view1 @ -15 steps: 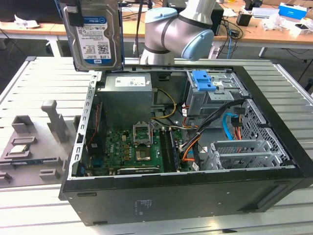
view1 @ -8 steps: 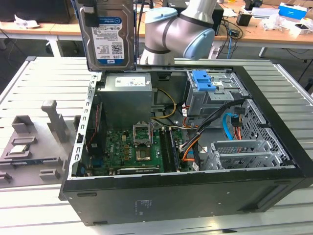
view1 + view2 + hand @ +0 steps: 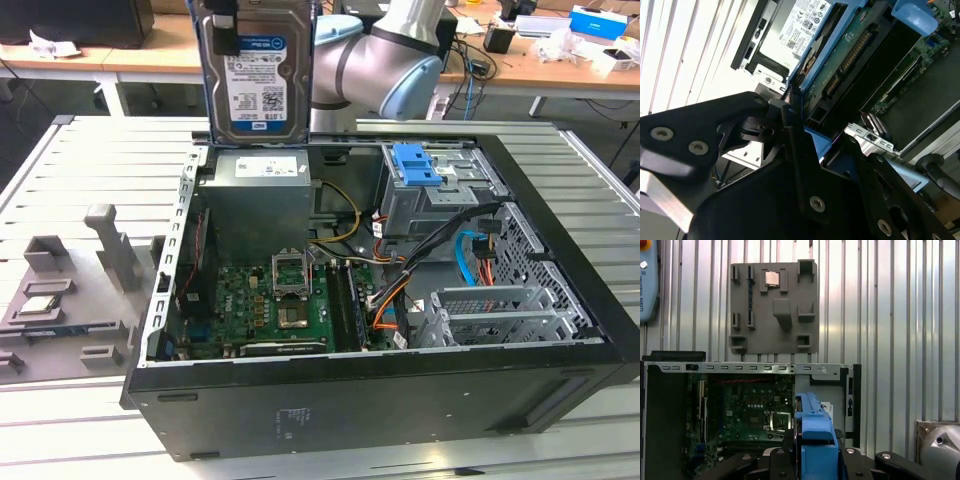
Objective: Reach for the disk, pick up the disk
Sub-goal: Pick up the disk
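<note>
The disk (image 3: 255, 75) hangs upright in the air above the rear wall of the open computer case (image 3: 600, 330), label side facing the exterior camera, well clear of the motherboard (image 3: 260, 300) below. In the first wrist view the gripper (image 3: 815, 456) has its black fingers (image 3: 774, 462) clenched on the drive's blue plastic frame, one on each side. The second wrist view shows the drive's green circuit-board underside (image 3: 840, 75) running away from the fingers. Judged from this, the reach is over and the pick-up is as good as made: the drive touches nothing but the fingers. The robot arm (image 3: 390, 60) stands behind the case on the slatted metal desk (image 3: 90, 170). A grey fixture block (image 3: 772, 305) (it carries a small square processor chip (image 3: 772, 278)) lies beside the case. Any further travel would call for an unbroken squeeze on that narrow frame and clearance from the case rim.
</note>
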Tool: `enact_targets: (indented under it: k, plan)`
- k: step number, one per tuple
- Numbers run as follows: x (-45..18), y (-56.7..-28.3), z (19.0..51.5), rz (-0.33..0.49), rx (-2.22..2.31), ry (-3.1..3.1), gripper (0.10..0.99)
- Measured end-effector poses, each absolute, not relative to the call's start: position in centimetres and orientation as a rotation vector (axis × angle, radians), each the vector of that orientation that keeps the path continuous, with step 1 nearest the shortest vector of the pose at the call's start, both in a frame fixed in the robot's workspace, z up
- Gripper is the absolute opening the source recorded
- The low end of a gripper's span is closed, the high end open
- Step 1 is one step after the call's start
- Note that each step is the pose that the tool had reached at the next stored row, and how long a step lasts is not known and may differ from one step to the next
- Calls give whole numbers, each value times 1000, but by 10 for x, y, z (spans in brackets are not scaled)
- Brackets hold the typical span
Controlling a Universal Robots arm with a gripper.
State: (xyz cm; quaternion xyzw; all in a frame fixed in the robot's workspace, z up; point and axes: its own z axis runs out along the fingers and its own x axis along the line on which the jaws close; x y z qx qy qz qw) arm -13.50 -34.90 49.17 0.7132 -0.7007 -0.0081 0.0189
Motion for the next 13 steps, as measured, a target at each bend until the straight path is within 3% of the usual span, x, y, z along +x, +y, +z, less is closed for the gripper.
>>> enact_targets:
  k: [13]
  plan:
    - [-94,-349,492,-25,2214,-2175,369]
